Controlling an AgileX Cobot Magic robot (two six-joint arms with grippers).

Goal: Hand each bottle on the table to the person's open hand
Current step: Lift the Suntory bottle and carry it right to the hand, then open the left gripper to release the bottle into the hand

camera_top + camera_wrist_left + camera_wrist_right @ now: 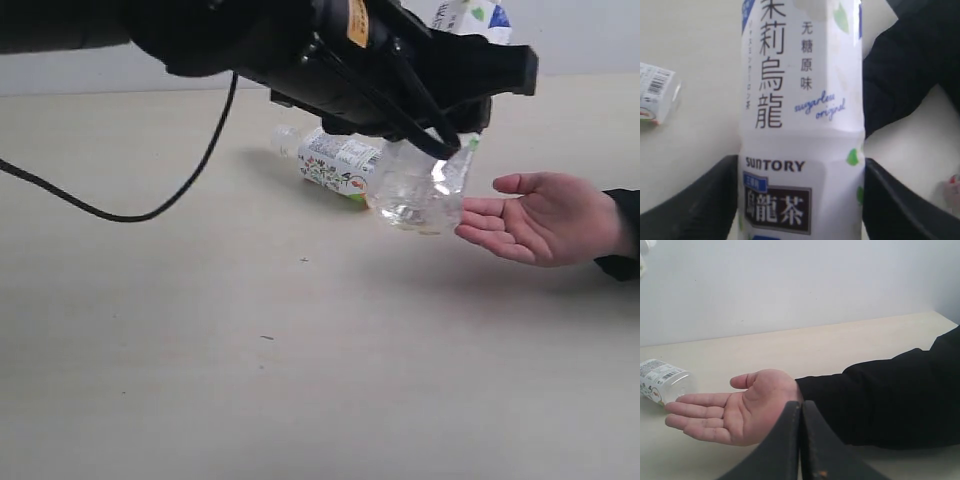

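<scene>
— What's on the table?
— An open hand at three o'clock, palm up. A floral-label bottle lies on its side at the hand's nine o'clock, base near the fingertips.
— And the claws?
— The left gripper clamps the white dark-print bottle, at the hand's eleven o'clock. The right gripper is pinched closed, empty.

white-label bottle | SUNTORY | sugarless original | 茉莉烏龍 | 无糖原味 | lying bottle: print unreadable

On my feeds I see a plain pale wall at the back and a black cable sagging in a loop.
</scene>
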